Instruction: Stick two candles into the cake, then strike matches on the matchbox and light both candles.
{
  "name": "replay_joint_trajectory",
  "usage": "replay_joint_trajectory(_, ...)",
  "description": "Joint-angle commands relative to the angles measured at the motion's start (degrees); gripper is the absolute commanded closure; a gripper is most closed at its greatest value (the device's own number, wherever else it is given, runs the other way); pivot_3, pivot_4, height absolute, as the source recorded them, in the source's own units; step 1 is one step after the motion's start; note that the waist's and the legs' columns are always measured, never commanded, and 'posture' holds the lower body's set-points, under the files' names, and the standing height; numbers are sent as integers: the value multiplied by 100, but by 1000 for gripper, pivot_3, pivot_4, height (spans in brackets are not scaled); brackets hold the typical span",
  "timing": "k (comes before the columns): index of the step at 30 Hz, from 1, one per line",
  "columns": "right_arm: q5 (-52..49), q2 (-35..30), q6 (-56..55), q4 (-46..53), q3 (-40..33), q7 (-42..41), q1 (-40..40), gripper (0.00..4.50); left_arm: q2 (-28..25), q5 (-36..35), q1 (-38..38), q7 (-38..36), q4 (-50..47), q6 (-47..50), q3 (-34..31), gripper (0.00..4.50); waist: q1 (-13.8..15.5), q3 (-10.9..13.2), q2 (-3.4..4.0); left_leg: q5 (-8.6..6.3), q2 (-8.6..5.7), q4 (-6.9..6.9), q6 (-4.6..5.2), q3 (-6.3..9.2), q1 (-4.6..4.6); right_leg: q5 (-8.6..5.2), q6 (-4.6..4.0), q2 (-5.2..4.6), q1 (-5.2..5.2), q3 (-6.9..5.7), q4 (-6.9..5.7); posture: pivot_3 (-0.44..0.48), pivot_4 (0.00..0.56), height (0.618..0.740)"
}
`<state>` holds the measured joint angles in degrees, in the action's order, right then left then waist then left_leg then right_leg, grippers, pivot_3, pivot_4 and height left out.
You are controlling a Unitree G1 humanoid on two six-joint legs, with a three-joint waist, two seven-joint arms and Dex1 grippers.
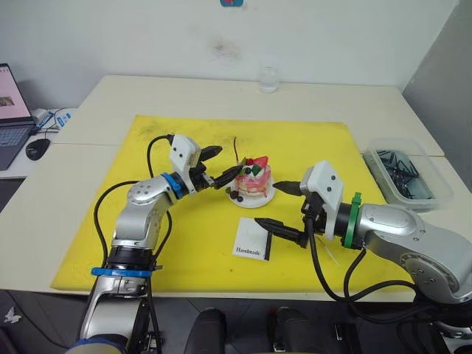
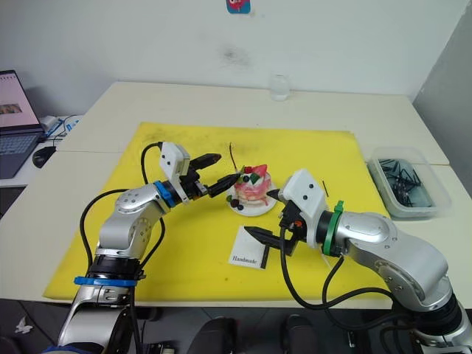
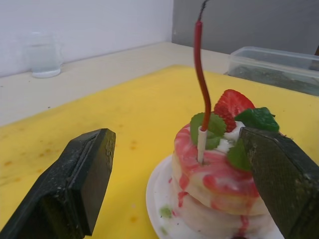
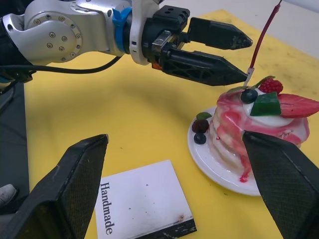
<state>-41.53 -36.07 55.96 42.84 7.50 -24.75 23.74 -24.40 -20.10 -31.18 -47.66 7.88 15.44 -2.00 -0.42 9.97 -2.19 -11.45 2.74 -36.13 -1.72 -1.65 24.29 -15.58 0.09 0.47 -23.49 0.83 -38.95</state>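
One reddish candle point(image 3: 201, 84) stands in the cake point(image 1: 253, 183) at frame center. The left gripper point(image 1: 226, 165), forearm angled toward it, has jaws released just beside it. The right gripper point(image 1: 276, 206) reaches in from the lower right with jaws released, between cake and matchbox point(image 1: 251, 239).

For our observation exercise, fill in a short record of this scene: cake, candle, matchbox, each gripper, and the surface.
cake: on a white plate, mat centre
candle: red, stuck upright in the cake, unlit
matchbox: flat on the mat, in front of the cake
left gripper: open, beside the cake
right gripper: open, over the matchbox
surface: yellow mat
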Motion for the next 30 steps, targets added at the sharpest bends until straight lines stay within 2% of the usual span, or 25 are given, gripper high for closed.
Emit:
replay_joint_trajectory(1, 28, 7, -112, 230, -180, 19, 21, 0, -186, -148, 48, -87, -444, 119, -134, 52, -3, 0, 0, 0, 0, 0, 0, 0, 0, 0, 0, 0, 0, 1, 0, 0, 150, 740)
replay_joint_trajectory(6, 41, -20, -212, 289, -321, 16, -31, 0, -493, -241, 311, -163, -843, 333, -258, 52, -5, 0, 0, 0, 2, 0, 0, 1, -1, 0, 0, -1, 0, 2, 0, 0, 150, 740)
replay_joint_trajectory(11, -30, -291, -344, 524, -903, -100, -503, 0, -1180, -744, 1270, -536, -2015, 1016, -448, 52, -38, 0, 0, 0, 14, 6, 0, 6, -2, -2, -1, -8, -2, 4, 2, 0, 150, 740)
replay_joint_trajectory(15, -97, -623, -413, 825, -1523, -244, -1452, 0, -1771, -1371, 2054, -1155, -3018, 1497, -446, 52, -21, 0, 0, 0, 8, 7, -1, 10, -2, -3, 1, -38, 0, -3, 3, 0, 150, 740)
replay_joint_trajectory(18, 6, -749, -452, 1005, -1936, -208, -2287, 0, -2097, -1405, 2370, -1491, -3571, 1423, -230, 52, 1, 0, 0, 0, 4, 5, -1, 8, -10, -4, 0, -47, 6, 1, 4, 0, 150, 740)
replay_joint_trajectory(23, 503, -700, -613, 1077, -2213, 87, -3309, 0, -2167, -1075, 2426, -1744, -3949, 932, 219, 52, 13, 0, 1, 0, 2, 5, 0, 2, -45, -17, -27, -53, 29, 6, 3, 0, 150, 740)
replay_joint_trajectory(30, 1098, -318, -937, 1005, -2017, 345, -4360, 0, -1984, -890, 2184, -1694, -3991, 722, 751, 52, 9, -1, 2, 0, 2, 5, 0, -1, -43, -17, -26, -53, 28, 9, 2, 0, 150, 740)
